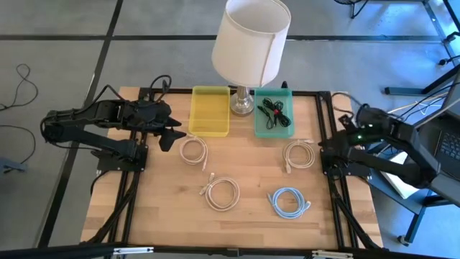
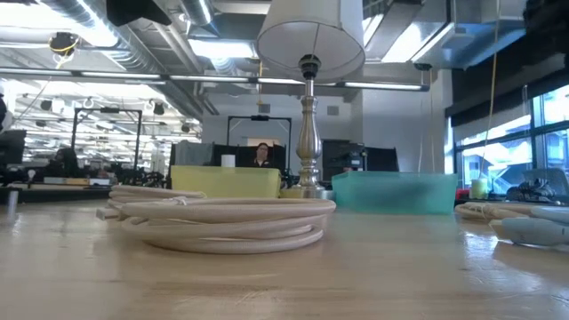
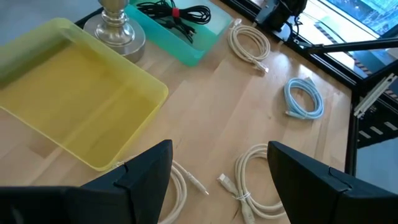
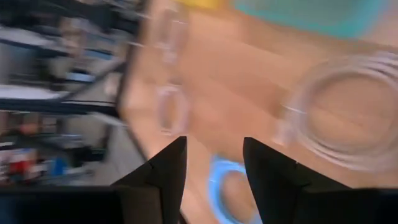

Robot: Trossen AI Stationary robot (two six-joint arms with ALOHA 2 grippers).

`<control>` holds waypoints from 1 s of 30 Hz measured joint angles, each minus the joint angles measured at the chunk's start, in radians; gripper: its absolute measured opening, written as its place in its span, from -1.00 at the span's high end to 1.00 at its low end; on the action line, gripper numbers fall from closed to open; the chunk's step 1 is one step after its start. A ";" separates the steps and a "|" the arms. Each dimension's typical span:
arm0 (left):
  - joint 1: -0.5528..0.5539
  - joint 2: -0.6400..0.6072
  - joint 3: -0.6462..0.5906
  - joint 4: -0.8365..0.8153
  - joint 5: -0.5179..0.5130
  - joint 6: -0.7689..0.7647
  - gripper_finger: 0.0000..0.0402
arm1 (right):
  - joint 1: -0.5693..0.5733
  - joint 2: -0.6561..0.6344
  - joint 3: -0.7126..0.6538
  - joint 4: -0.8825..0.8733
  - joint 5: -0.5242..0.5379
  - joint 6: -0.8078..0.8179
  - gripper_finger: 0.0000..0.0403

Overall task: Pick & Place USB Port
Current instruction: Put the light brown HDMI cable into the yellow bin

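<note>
Your left end effector (image 1: 175, 136) hangs with its fingers wide apart, high above the table. Your right end effector (image 1: 329, 152) moves at the table's edge, fingers apart, holding nothing.

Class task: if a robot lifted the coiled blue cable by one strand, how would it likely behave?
The blue cable would probably sag and loosen, since it is thin, looped cord. It looks light for its size. Its free plug end, visible in the left wrist view, would likely dangle.
</note>
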 joint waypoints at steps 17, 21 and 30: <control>0.000 0.000 0.000 -0.005 -0.048 -0.015 -0.28 | 0.147 0.263 -0.122 0.197 -0.137 -0.254 0.20; 0.000 0.000 0.000 -0.023 -0.076 -0.015 -0.28 | 0.255 0.350 -0.186 0.118 -0.067 -0.315 0.20; 0.000 0.000 0.000 -0.026 -0.145 0.035 -0.28 | 0.468 0.476 -0.290 0.310 0.031 -0.507 0.30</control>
